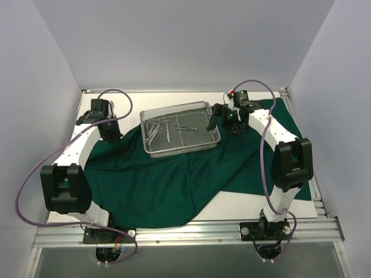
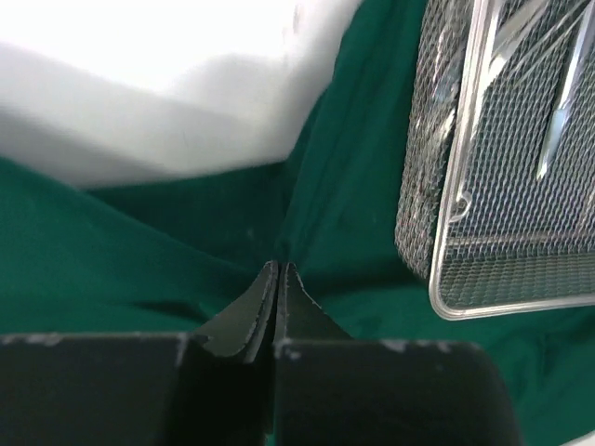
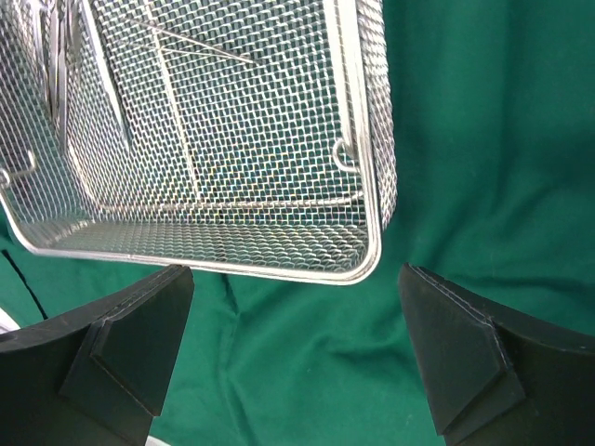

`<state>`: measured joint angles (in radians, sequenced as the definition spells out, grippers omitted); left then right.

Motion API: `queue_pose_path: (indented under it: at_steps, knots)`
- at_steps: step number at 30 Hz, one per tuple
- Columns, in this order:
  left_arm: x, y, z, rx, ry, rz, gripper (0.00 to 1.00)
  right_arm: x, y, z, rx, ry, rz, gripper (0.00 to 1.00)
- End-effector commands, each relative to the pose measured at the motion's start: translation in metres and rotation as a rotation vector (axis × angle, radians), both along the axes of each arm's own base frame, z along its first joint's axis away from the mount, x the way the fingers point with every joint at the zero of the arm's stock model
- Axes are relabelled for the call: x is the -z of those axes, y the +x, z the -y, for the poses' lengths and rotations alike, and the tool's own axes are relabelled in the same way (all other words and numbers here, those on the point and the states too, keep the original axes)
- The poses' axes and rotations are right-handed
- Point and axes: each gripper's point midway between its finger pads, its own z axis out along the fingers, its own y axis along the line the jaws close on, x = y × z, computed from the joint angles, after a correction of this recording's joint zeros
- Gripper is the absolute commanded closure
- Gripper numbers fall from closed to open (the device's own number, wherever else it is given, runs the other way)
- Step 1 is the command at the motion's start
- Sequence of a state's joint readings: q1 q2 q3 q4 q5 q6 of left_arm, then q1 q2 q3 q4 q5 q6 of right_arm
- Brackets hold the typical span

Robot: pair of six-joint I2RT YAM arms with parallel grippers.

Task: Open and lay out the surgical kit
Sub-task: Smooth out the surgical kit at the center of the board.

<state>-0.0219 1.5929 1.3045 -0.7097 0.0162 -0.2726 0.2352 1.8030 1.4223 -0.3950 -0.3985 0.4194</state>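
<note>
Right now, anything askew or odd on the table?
Green drape lies rumpled, not flat; its near edge runs crooked, baring white table. Mesh tray sits skewed on it. Left fingers pinch a fold.

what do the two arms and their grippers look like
Both arms have white links with chunky black joints: left arm, right arm. A purple cable loops along each. The left gripper and right gripper have black wedge-shaped fingers.
</note>
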Motion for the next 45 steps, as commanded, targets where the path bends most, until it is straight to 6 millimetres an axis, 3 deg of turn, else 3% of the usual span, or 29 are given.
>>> queue_pose_path:
  at_steps: [1,4,7,9,10,12,14,17,18,20,21,22,28,33,36,38,43,45]
  knots:
    - [0.029,-0.049,0.025,-0.084,-0.15,-0.11,0.98,-0.018,-0.005,-0.002,-0.005,0.031,0.036,0.0]
    - [0.033,-0.072,0.032,-0.115,-0.205,-0.12,0.95,-0.017,-0.005,-0.004,-0.009,0.039,0.031,0.0]
    - [0.031,-0.085,0.032,-0.12,-0.187,-0.167,0.79,-0.017,-0.001,-0.01,-0.016,0.059,0.025,0.0]
    - [0.018,-0.08,0.022,-0.121,-0.131,-0.138,0.74,-0.016,0.0,-0.016,-0.028,0.064,0.023,0.0]
    - [0.011,-0.074,0.015,-0.135,-0.095,-0.109,0.6,-0.015,0.001,-0.017,-0.031,0.064,0.021,0.0]
    - [-0.01,-0.055,-0.003,-0.173,-0.023,-0.037,0.42,-0.015,0.005,-0.017,-0.023,0.06,0.021,0.0]
    - [-0.021,-0.039,-0.017,-0.182,0.025,-0.011,0.33,-0.02,0.012,-0.015,-0.013,0.044,0.041,0.0]
    - [-0.022,-0.014,-0.034,-0.217,0.07,-0.064,0.3,-0.013,0.017,-0.015,-0.009,0.032,0.015,0.0]
    - [-0.015,-0.005,-0.052,-0.259,0.076,-0.119,0.3,-0.018,0.021,-0.017,-0.012,0.038,0.024,0.0]
    - [-0.008,-0.002,-0.066,-0.307,0.1,-0.188,0.3,-0.018,0.024,-0.019,-0.009,0.044,0.025,0.0]
    - [0.008,-0.009,-0.076,-0.342,0.119,-0.282,0.28,-0.02,0.027,-0.02,-0.011,0.05,0.032,0.0]
    - [0.006,-0.005,-0.081,-0.364,0.112,-0.289,0.28,-0.022,0.029,-0.02,-0.012,0.049,0.034,0.0]
    - [0.023,-0.042,-0.093,-0.488,0.082,-0.431,0.27,-0.03,0.033,-0.017,-0.008,0.051,0.059,0.0]
    - [0.032,-0.072,-0.084,-0.522,0.05,-0.526,0.28,-0.033,0.036,-0.014,0.0,0.06,0.073,0.0]
    - [0.038,-0.081,-0.079,-0.542,0.012,-0.541,0.34,-0.032,0.037,-0.013,0.004,0.066,0.069,0.0]
    - [0.04,-0.085,-0.075,-0.558,-0.031,-0.55,0.46,-0.032,0.037,-0.014,0.0,0.072,0.067,0.0]
    - [0.045,-0.121,-0.044,-0.593,-0.165,-0.584,0.86,-0.026,0.037,-0.016,-0.005,0.08,0.053,0.0]
    - [0.036,-0.126,-0.035,-0.613,-0.214,-0.525,0.89,-0.024,0.037,-0.017,-0.006,0.084,0.047,0.0]
